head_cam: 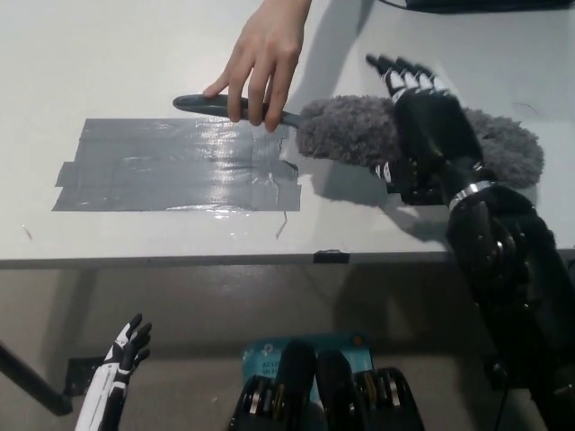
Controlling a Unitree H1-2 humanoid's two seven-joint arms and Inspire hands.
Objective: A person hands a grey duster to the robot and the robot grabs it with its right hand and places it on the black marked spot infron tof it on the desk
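Grey fluffy duster lying level above desk, dark handle toward picture left; black marked spot mostly hidden beneath.

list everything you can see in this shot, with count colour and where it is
duster: one, grey and fluffy with a dark handle, held above the desk, right of centre
tape patch: one, silver-grey, flat on the desk, left of centre
black marked spot: one, black, on the desk under the right hand, mostly hidden
desk: one, white, fills the upper part
person's hand: one, gripping the duster handle
left hand: one, white, resting at lower left below the desk edge, fingers apart
right hand: one, black, laid over the duster head, fingers extended
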